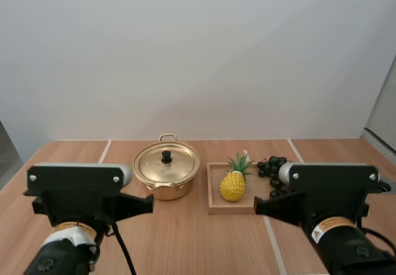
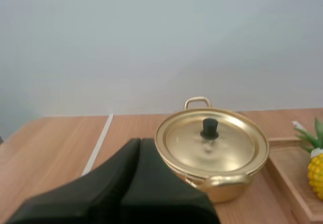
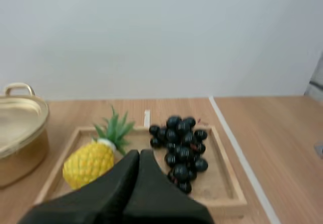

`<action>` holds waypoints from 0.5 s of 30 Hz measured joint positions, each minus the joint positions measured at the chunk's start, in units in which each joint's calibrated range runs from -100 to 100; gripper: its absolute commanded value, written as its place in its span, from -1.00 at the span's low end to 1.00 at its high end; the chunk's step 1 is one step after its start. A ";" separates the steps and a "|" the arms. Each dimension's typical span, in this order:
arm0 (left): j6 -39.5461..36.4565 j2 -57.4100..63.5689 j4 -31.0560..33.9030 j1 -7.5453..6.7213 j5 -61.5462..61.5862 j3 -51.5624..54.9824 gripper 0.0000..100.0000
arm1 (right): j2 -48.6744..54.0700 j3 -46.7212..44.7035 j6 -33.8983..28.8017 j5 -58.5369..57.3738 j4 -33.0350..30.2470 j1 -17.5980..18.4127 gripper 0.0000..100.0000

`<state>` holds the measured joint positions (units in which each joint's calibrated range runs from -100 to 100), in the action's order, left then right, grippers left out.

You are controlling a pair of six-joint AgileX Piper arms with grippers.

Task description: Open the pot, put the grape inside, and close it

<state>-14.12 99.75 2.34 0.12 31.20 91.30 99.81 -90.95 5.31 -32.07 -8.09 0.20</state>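
Note:
A gold pot (image 1: 166, 174) (image 2: 212, 153) stands on the table with its lid (image 2: 211, 143) on; the lid has a black knob (image 1: 166, 157) (image 2: 209, 128). To its right a wooden tray (image 1: 215, 197) (image 3: 222, 181) holds a bunch of dark grapes (image 1: 272, 170) (image 3: 180, 146). My left gripper (image 2: 140, 144) is shut, its fingers together as one dark wedge, short of the pot on its left side. My right gripper (image 3: 139, 156) is shut too, just in front of the grapes and beside the pineapple.
A yellow toy pineapple (image 1: 234, 182) (image 3: 93, 158) with green leaves lies in the tray left of the grapes. Both arms' black housings sit low at the near edge of the wooden table (image 1: 185, 238). A white wall stands behind the table.

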 measured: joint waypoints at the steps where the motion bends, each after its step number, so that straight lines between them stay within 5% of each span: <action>1: 0.33 0.00 0.00 0.00 0.00 -2.60 -1.00 | 0.00 3.05 0.00 0.27 0.00 0.00 -1.00; 15: 1.57 0.25 0.00 0.00 -1.14 -36.17 -1.00 | 0.19 34.03 0.00 3.60 -0.10 0.00 -1.00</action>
<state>-12.56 100.00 2.34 0.12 30.06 55.13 100.00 -56.93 5.31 -28.47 -8.19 0.20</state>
